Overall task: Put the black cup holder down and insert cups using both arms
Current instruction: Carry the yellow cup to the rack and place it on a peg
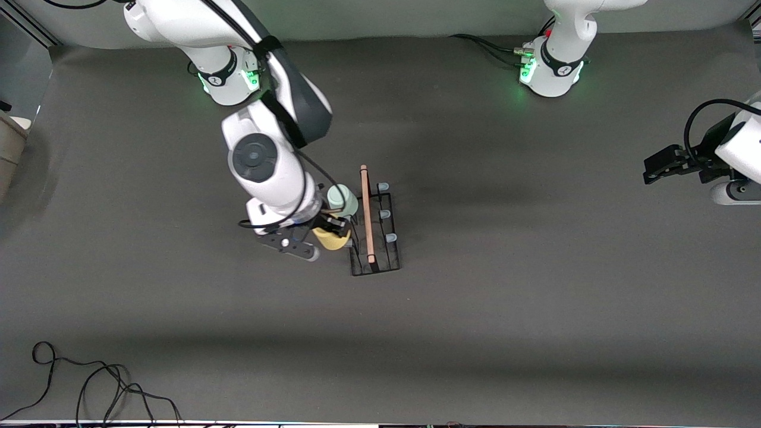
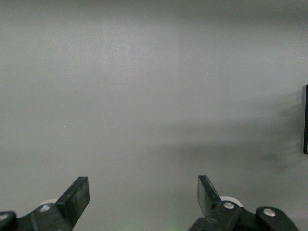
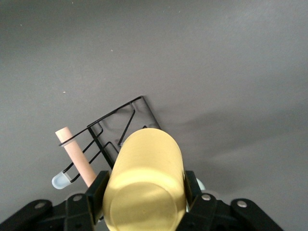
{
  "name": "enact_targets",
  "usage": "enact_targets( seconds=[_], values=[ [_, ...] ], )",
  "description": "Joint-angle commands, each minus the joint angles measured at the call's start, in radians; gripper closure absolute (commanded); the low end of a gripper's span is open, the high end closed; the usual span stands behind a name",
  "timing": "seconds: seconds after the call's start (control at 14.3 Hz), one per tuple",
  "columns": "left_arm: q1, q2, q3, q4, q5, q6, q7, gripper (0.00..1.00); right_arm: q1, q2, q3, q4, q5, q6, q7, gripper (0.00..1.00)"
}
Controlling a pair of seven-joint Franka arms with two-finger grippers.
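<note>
The black cup holder (image 1: pixel 386 261) stands mid-table with its wooden rod (image 1: pixel 367 214) on top. Three grey-blue peg tips (image 1: pixel 384 213) show on the side toward the left arm's end. A pale green cup (image 1: pixel 343 201) sits against the holder's other side. Beside it, nearer the front camera, my right gripper (image 1: pixel 330 230) is shut on a yellow cup (image 1: pixel 334 240), tilted at that side of the holder. In the right wrist view the yellow cup (image 3: pixel 147 175) fills the gripper (image 3: pixel 144 192), with the holder (image 3: pixel 120 127) just ahead of it. My left gripper (image 1: pixel 654 169) (image 2: pixel 143 195) waits open and empty.
A loose black cable (image 1: pixel 89 386) lies near the front edge at the right arm's end of the table. Bare grey mat (image 1: pixel 535 297) surrounds the holder. A thin dark edge (image 2: pixel 305 120) shows at the border of the left wrist view.
</note>
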Motion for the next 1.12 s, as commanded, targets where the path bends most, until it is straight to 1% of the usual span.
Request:
enact_targets(
  seconds=[0.0,0.28,0.35,0.42,0.49,0.56,0.7,0.84,0.91,1.05],
  values=[
    [0.000,-0.010,-0.001,0.003,0.006,-0.004,-0.007,0.00,0.020,0.070,-0.012,0.065,0.018,0.029,0.052,1.00],
    [0.000,-0.010,-0.001,0.003,0.005,-0.004,-0.007,0.00,0.031,0.117,-0.012,0.065,0.016,0.094,0.055,1.00],
    [0.000,-0.010,-0.001,0.003,0.005,-0.004,-0.007,0.00,0.031,0.128,-0.012,0.063,0.018,0.112,0.055,0.88],
    [0.000,-0.010,-0.001,0.003,0.006,-0.004,-0.007,0.00,0.031,0.142,-0.012,0.063,0.016,0.127,0.055,0.43],
    [0.000,-0.010,-0.001,0.003,0.005,-0.004,-0.007,0.00,0.031,0.151,-0.012,0.063,0.016,0.140,0.055,0.16],
    [0.000,-0.010,-0.001,0.003,0.005,-0.004,-0.007,0.00,0.031,0.154,-0.012,0.063,0.016,0.143,0.055,0.07],
    [0.001,-0.010,-0.001,0.003,0.005,-0.004,-0.007,0.00,0.029,0.151,-0.013,0.065,0.018,0.143,0.049,0.00],
    [0.001,-0.010,0.001,0.003,0.005,-0.006,-0.005,0.00,0.016,0.122,-0.019,0.066,0.016,0.122,0.033,0.00],
    [0.001,-0.010,0.001,0.003,0.005,-0.006,-0.005,0.00,0.003,0.098,-0.022,0.066,0.016,0.086,0.020,0.00],
    [0.001,-0.010,0.001,0.003,0.005,-0.006,-0.005,0.00,-0.046,0.030,-0.022,0.069,0.016,-0.021,-0.076,0.00]
  ],
)
